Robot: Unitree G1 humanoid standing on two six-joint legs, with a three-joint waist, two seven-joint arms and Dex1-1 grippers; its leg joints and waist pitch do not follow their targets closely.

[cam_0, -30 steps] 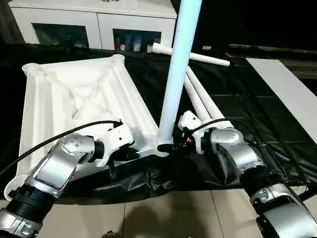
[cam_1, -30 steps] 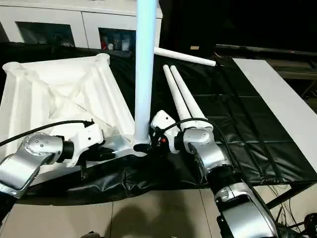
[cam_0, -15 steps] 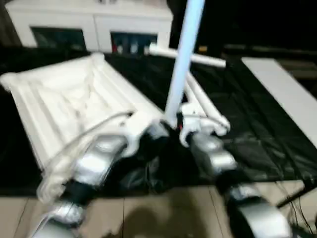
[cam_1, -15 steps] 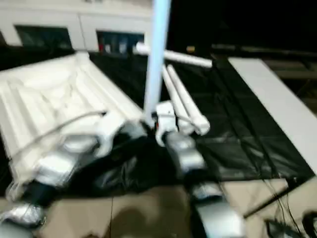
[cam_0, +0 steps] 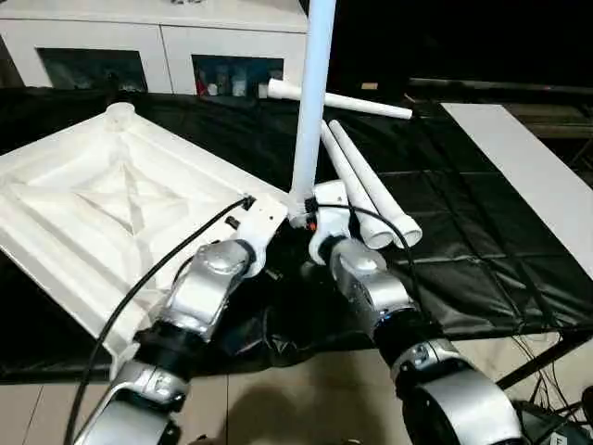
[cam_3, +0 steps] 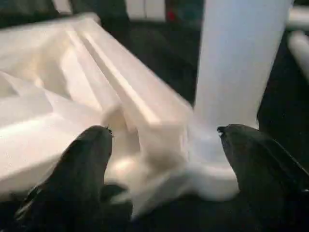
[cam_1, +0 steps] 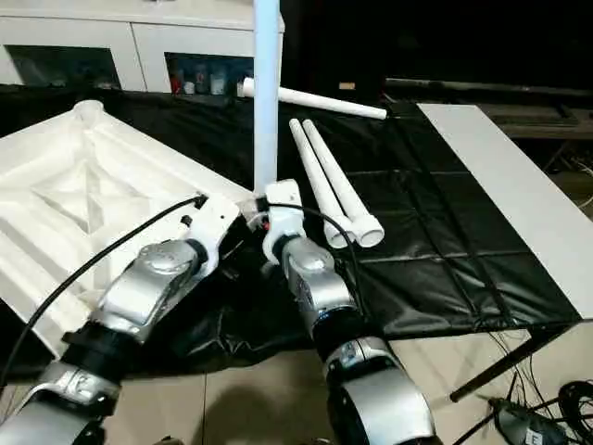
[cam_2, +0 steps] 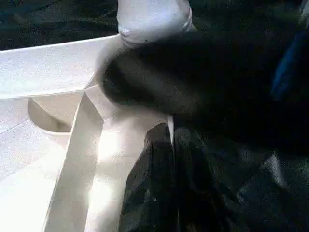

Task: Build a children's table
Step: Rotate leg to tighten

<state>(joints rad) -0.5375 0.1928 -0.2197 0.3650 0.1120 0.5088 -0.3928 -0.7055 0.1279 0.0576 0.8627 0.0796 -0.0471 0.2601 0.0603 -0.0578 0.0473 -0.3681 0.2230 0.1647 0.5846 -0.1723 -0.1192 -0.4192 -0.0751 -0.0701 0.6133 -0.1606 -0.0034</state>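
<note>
At frame centre the upright leg stands in the near corner socket of the upturned tabletop, its long axis vertical, between the spread fingers of the nearer right end effector, while the left end effector, pressed together, sits beside that corner.

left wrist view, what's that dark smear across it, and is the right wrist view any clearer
Left wrist view: a dark out-of-focus mass crosses the picture, too blurred to identify; beneath it the tabletop rib glares bright. Right wrist view: the two black fingers are soft at close range, and the upright leg is washed out nearly white, but its base in the corner socket is readable.
</note>
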